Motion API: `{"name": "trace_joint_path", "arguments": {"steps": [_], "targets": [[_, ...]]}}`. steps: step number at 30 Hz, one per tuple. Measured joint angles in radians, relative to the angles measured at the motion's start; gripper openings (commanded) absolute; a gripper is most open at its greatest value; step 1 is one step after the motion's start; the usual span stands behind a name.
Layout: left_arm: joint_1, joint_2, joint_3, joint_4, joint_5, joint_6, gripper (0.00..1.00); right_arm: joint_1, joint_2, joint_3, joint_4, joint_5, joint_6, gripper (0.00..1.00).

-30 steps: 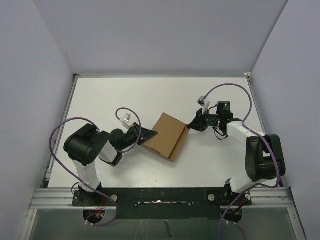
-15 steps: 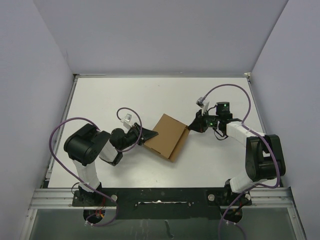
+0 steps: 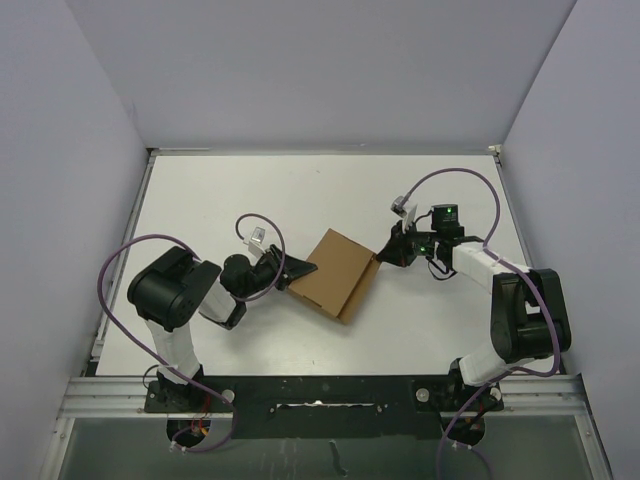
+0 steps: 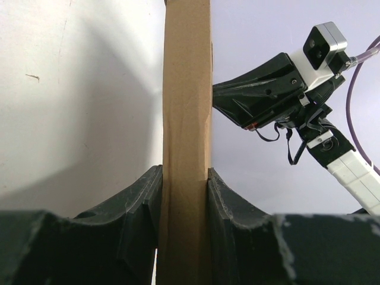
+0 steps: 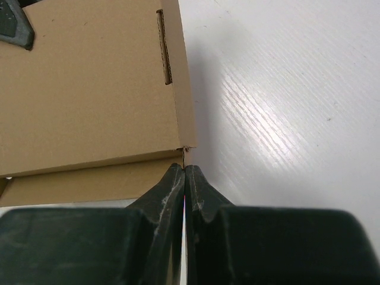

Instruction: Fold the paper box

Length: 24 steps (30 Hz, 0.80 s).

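White tabletop held a flat brown cardboard paper box; left gripper clamped its edge, right gripper sat pressed together at its corner.

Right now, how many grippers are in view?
2. The left gripper clamps the paper box at its left edge; the right gripper, shut, sits at the box's right corner. None seem hidden.

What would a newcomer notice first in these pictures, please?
The brown paper box stands out at the middle of the white table. The left claw clamps the box's left edge between its fingers, while the right claw, shut, has its tips right at the box's opposite corner.
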Motion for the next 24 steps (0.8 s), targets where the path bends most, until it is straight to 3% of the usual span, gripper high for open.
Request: {"name": "trace_joint_path", "arguments": {"steps": [24], "targets": [[0.018, 0.0, 0.02, -0.035, 0.043, -0.023, 0.05, 0.005, 0.0, 0.016, -0.044, 0.0, -0.036, 0.0]]}}
